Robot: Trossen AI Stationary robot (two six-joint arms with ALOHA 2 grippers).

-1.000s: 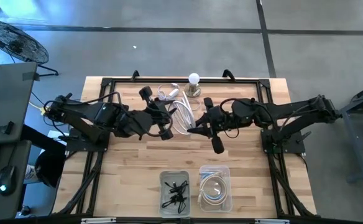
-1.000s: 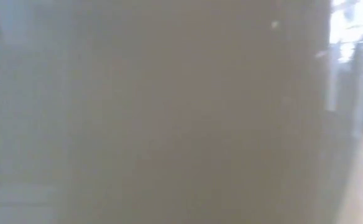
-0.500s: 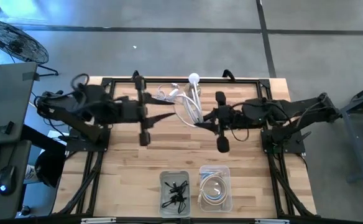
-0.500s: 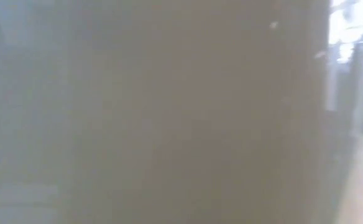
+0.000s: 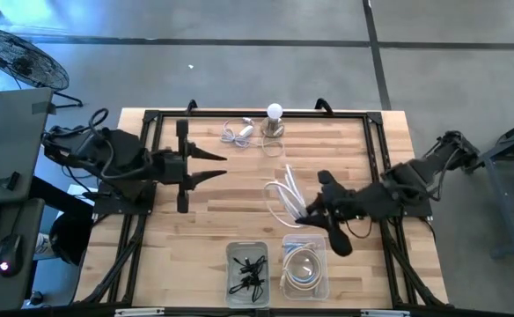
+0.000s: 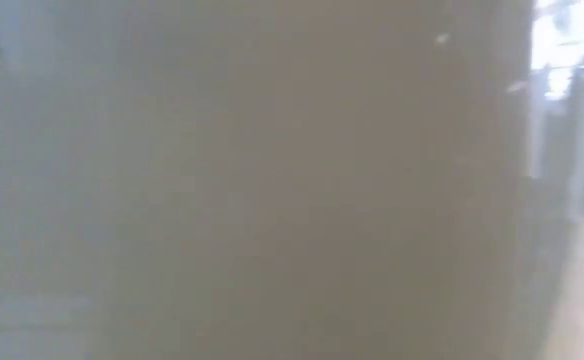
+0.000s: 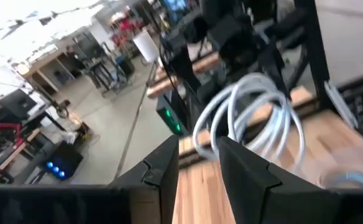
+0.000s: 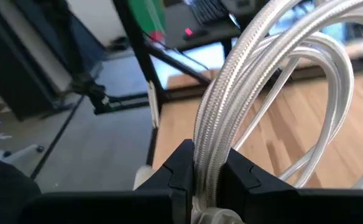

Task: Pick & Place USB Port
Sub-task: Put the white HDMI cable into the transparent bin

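The right arm reaches high across the wooden table (image 5: 195,238), its gripper (image 5: 303,219) pinched tight on a white braided cable (image 5: 285,195) whose stiff loops spring up from between the fingers, above the clear bin (image 5: 304,267) of coiled cables. The left gripper (image 5: 218,166) points inward from the table's left side, fingers slightly parted, holding nothing, well apart from the cable.

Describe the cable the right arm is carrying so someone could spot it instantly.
Find the two clear plastic bins at the wooden table's near edge. Above the right-hand bin, the right gripper is shut on a coiled white braided cable, the only coil lifted off the table.
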